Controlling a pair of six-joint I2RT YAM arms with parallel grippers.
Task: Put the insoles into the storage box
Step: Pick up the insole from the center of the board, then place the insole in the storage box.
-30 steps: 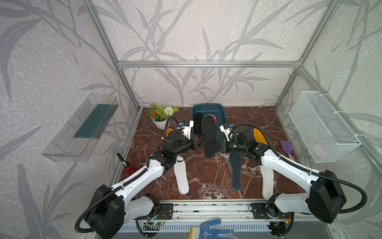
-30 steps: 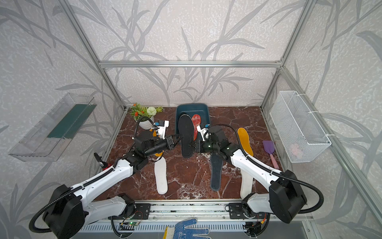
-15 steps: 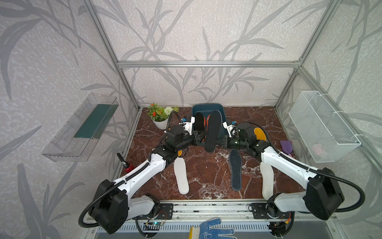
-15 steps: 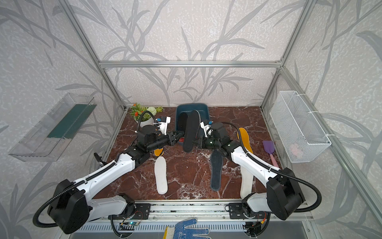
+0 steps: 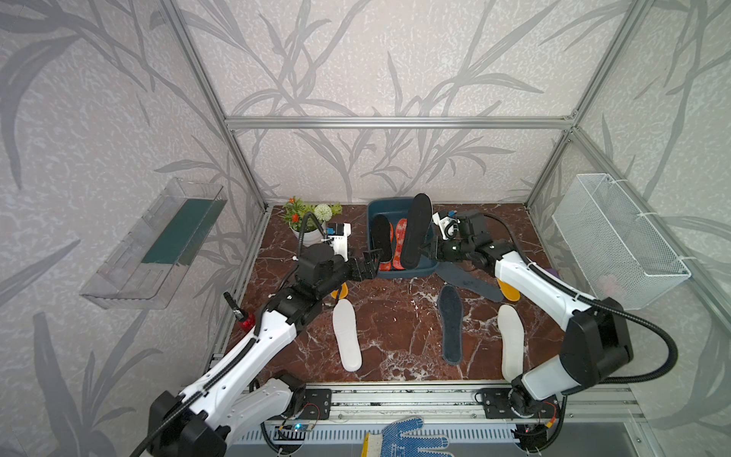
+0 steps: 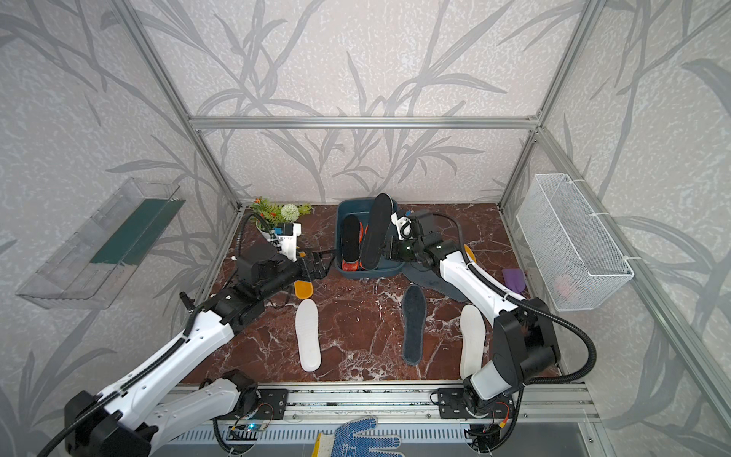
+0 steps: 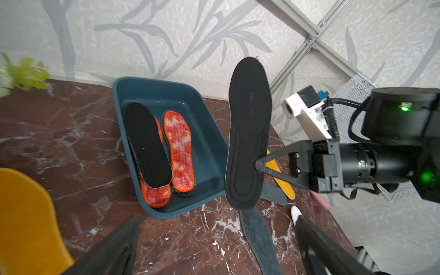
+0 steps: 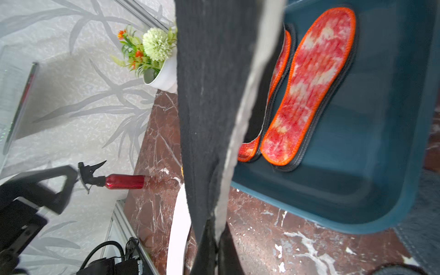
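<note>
Bottom centre in a top view: a blue-dotted glove (image 5: 403, 441) lies off the marble table (image 5: 395, 316).

Lower centre, flat on the table:
- left white insole (image 5: 347, 340);
- right white insole (image 5: 511, 342);
- dark grey insole (image 5: 451, 324) between them.

Mid frame: a second dark grey insole (image 5: 466, 279) lies partly under the right arm, with a mustard insole (image 5: 509, 292) touching it. Another mustard insole (image 5: 341, 291) shows under the left arm.

Left gripper (image 5: 374, 265): jaws wide apart, empty, just beside the near left corner of the storage box (image 5: 419, 269).

Right gripper (image 5: 424, 253): clamped on a black insole (image 5: 415, 225), held upright at the box's right side.

Storage box, centre frame against the back wall: a second black insole (image 7: 146, 145) lies on one red-orange insole (image 7: 156, 197); another red-orange insole (image 7: 178, 150) lies beside it.
</note>
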